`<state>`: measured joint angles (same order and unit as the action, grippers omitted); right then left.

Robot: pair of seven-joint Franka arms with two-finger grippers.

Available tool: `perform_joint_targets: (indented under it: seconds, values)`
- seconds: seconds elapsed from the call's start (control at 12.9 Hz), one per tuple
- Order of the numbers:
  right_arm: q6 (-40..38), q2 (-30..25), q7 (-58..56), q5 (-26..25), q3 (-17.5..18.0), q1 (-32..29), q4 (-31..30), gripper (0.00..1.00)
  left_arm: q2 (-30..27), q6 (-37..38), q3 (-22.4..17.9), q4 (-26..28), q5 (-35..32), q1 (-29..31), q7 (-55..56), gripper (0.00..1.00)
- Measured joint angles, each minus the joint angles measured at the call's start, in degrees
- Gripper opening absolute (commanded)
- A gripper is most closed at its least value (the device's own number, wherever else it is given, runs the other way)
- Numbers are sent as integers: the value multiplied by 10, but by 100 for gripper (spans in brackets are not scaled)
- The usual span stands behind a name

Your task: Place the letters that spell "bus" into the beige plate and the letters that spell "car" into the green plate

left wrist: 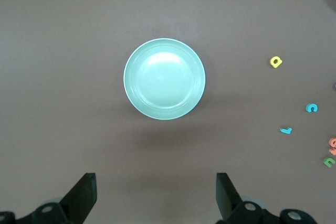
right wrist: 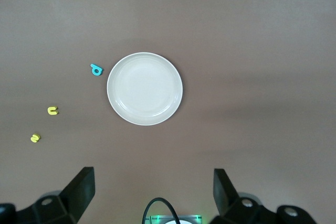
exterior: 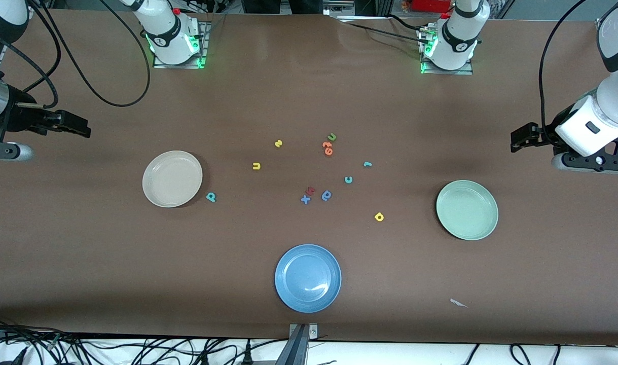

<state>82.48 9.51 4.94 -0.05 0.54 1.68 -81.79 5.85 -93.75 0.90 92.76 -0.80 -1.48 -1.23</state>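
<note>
— What is sitting nearest the front camera on the brown table [exterior: 309, 91]?
— A blue plate [exterior: 307, 278], lying flat, with a small white scrap [exterior: 458, 303] lying near it toward the left arm's end.
— And farther up, mid-table?
— A blue x [exterior: 305, 199] is touching a dark red letter [exterior: 310, 191], a blue round letter [exterior: 326, 195] is lying just beside them, and a green u [exterior: 331, 137] is resting against orange letters [exterior: 327, 148].

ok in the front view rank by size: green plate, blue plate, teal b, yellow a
1. blue plate, slightly the largest, though nearest the camera, so unsure
2. green plate
3. teal b and yellow a, alike
</note>
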Motion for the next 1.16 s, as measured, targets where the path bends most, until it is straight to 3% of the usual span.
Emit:
perform_joint_targets:
  seconds: [0.54, 1.16]
  values:
    - [8, 18, 0, 0, 2, 8, -2, 100, 21, -16, 9, 4, 1, -21, 14, 100]
    - [127, 117, 0, 0, 2, 16, -7, 100, 142, -128, 39, 14, 76, -179, 176, 100]
